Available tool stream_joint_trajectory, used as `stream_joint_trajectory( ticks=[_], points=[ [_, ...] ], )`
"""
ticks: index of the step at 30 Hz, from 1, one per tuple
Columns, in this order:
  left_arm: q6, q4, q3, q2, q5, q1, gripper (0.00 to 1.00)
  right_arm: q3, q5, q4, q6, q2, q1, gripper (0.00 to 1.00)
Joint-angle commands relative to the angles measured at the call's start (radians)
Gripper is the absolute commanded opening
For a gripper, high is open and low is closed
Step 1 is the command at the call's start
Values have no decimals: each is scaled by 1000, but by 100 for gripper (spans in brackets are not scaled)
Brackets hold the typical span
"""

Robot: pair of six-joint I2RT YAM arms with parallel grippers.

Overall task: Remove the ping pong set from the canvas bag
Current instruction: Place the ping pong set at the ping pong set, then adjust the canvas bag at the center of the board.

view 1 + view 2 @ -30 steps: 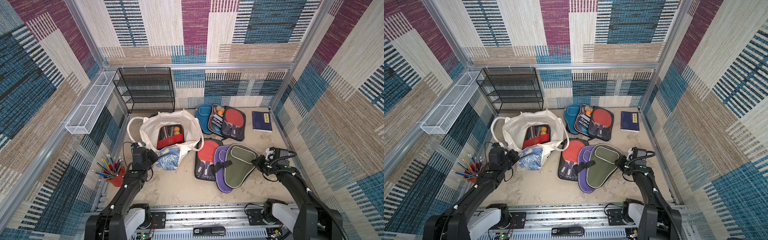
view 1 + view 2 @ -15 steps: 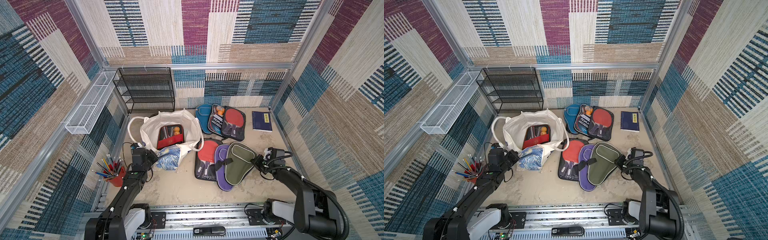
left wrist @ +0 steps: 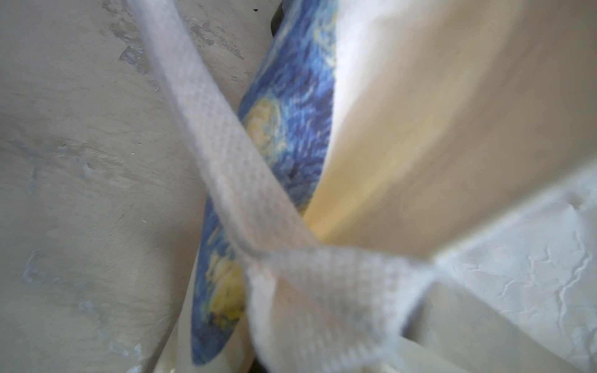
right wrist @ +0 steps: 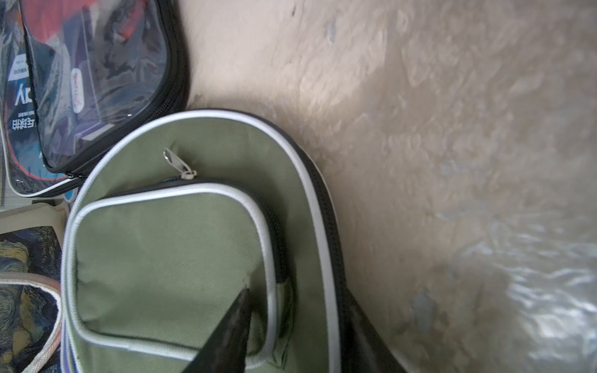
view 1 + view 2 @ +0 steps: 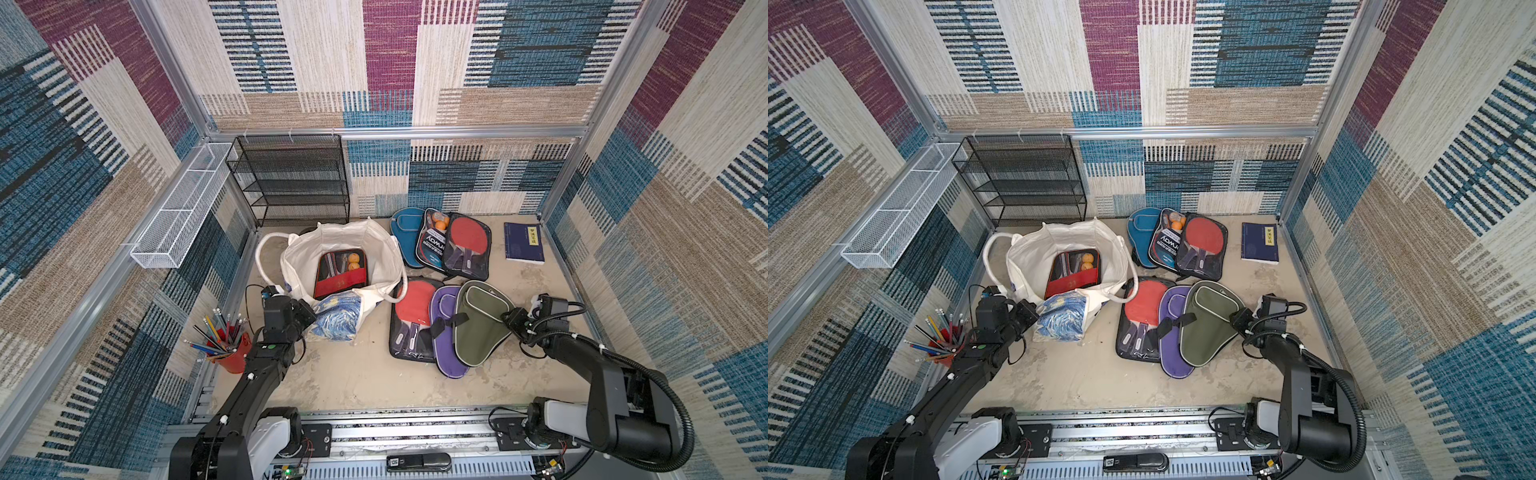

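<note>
The cream canvas bag point(image 5: 305, 253) point(image 5: 1027, 253) stands open at the left, its blue-and-yellow print point(image 5: 336, 320) folded down at the front. Inside lies the ping pong set point(image 5: 338, 276) point(image 5: 1071, 272), a red and black case with two orange balls. My left gripper point(image 5: 309, 316) point(image 5: 1030, 312) is shut on the bag's front rim by the handle strap point(image 3: 226, 155); cloth hides its fingers in the left wrist view. My right gripper point(image 5: 509, 320) point(image 4: 295, 303) is open at the right, its jaws apart astride the rim of a green paddle case point(image 5: 478, 324) point(image 4: 168, 252).
Around the green case lie a purple case point(image 5: 444, 332), a clear-fronted red paddle case point(image 5: 409, 316), another clear paddle set point(image 5: 457, 245) and a blue case point(image 5: 403, 232). A blue book point(image 5: 523, 243), red pencil cup point(image 5: 230, 355), black mesh shelf point(image 5: 295, 183) and white wire basket point(image 5: 183, 208) line the edges.
My right gripper's jaws have opened on the green case's rim, where they were shut before. The left gripper and the bag have not moved.
</note>
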Motion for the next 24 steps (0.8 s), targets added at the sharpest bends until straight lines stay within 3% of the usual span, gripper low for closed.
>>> stream_joint_trajectory(
  ticks=[1,7,9,13,18,24],
  points=[
    [-17,-4,3,-5,-18,1,0,-9,17,8,-21,-10,1,56],
    [-17,-12,19,-14,-12,1,0,13,43,-42,-36,-84,1,87],
    [-17,-12,20,-17,-10,1,0,29,59,-71,-44,-121,1,93],
    [-23,-7,13,-18,0,1,0,72,73,-119,-70,-200,1,97],
    [-29,37,-11,-29,51,1,0,157,4,-136,-98,-267,26,100],
    [-18,85,-43,-28,136,-1,0,335,50,-144,-125,-239,252,100]
  ],
)
